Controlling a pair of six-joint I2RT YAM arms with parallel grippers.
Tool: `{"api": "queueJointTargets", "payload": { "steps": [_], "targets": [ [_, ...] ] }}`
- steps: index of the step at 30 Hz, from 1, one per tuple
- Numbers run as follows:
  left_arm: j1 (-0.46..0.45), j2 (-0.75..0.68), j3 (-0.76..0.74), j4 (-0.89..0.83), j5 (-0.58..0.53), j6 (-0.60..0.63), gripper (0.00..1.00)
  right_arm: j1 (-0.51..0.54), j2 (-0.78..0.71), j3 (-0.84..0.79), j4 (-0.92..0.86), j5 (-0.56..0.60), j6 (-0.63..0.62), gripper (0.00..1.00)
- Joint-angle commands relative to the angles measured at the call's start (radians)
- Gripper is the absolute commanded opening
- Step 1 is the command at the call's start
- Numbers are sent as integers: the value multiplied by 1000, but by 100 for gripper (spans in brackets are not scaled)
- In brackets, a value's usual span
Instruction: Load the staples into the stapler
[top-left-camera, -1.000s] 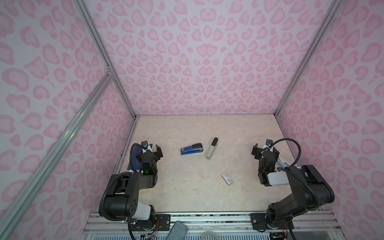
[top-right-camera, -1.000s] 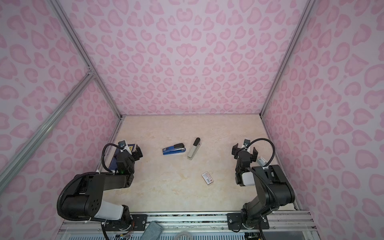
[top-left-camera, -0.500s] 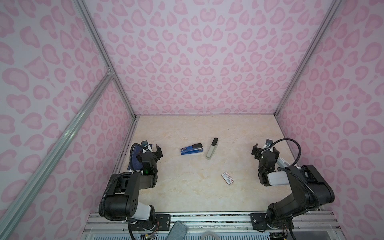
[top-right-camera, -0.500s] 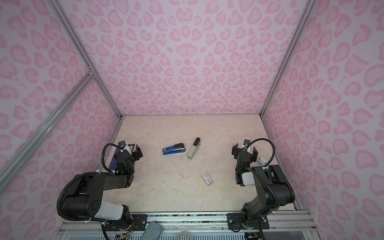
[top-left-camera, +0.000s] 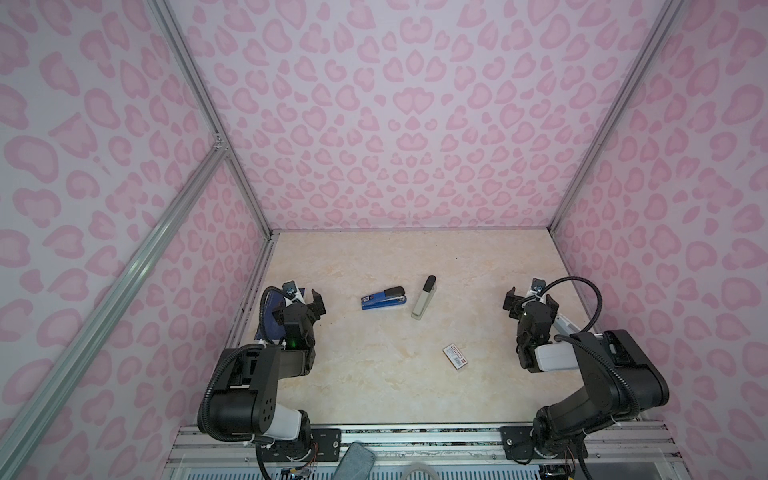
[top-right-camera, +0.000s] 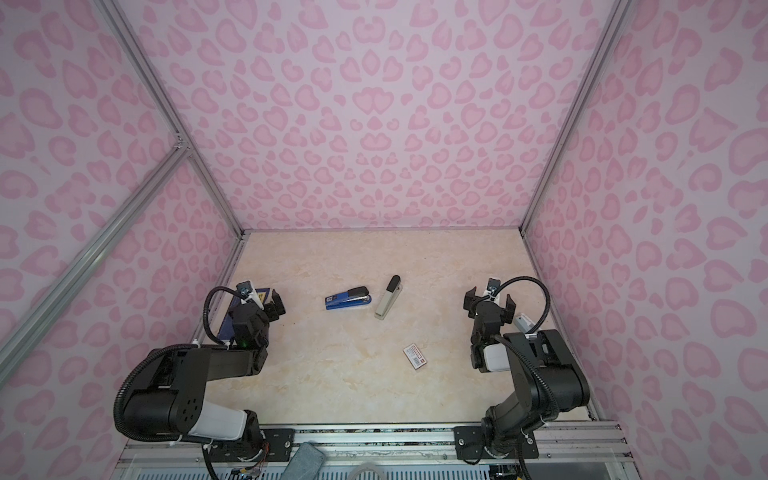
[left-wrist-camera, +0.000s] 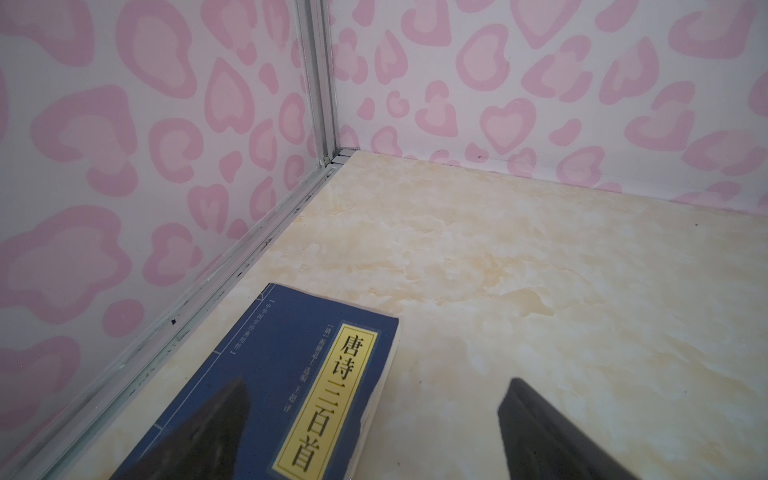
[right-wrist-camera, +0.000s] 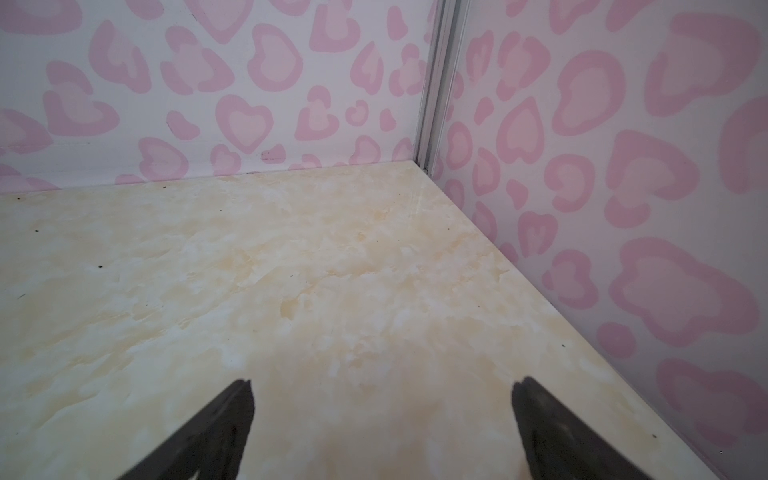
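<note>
Both arms (top-left-camera: 615, 386) are showing black shells and white segments (top-left-camera: 555, 357); ribbed black cables (top-left-camera: 582, 282) are looping behind the left end effector (top-left-camera: 297, 302) and the right end effector (top-left-camera: 531, 301) (a green light (top-left-camera: 294, 343) is glowing behind the left).

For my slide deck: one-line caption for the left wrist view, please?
Open left gripper above a dark blue book lying by the wall on a beige marbled table.

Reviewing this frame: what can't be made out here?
The staples: unseen; the white box is too small in both top views to show contents.
Whether the blue stapler or beige stapler is loaded: too small in top views.
The book: cut off by the left wrist view's edge, partly under jaws.
</note>
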Motion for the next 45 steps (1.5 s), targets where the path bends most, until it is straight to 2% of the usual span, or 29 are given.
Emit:
{"api": "queueJointTargets", "payload": {
  "steps": [1,13,15,18,20,22,24,27,28,30,32,35,36,37,39,40,43,45],
  "targets": [
    [0,-1,0,33,-7,0,97,1,4,-3,12,7,5,100],
    [0,-12,-5,46,-1,4,97,3,-17,-1,-8,17,3,100],
    [-6,-47,61,-95,36,31,97,14,-80,30,-125,17,-8,100],
    [-15,-95,195,-358,0,33,97,35,-159,76,-258,35,-30,100],
    [-15,-131,225,-415,-28,3,97,56,-205,96,-309,62,-41,100],
    [-13,-176,255,-474,-20,-42,97,58,-266,114,-380,52,29,100],
    [-12,-207,301,-554,18,-100,97,34,-334,129,-449,-53,129,100],
    [2,-221,405,-736,151,-221,97,-61,-415,138,-551,-310,416,100],
    [6,-215,434,-776,214,-242,97,-89,-422,151,-585,-397,462,100],
    [7,-203,464,-786,329,-264,97,-104,-418,184,-607,-583,412,98],
    [3,-194,481,-786,417,-287,100,-90,-442,184,-610,-637,431,98],
    [-21,-176,515,-843,488,-309,94,-96,-450,223,-678,-752,539,99],
    [-35,-171,521,-855,503,-314,92,-95,-439,237,-686,-808,552,98],
    [-52,-167,525,-868,508,-318,91,-88,-431,244,-688,-848,559,89],
    [-95,-154,531,-892,530,-324,87,-72,-428,252,-722,-860,566,71],
    [-121,-144,533,-904,531,-330,86,-62,-427,260,-759,-851,564,68],
    [-204,-103,546,-929,533,-342,80,-21,-422,280,-852,-832,533,65],
    [-266,-60,575,-951,516,-343,80,16,-417,291,-906,-806,507,68]
  ]
}}
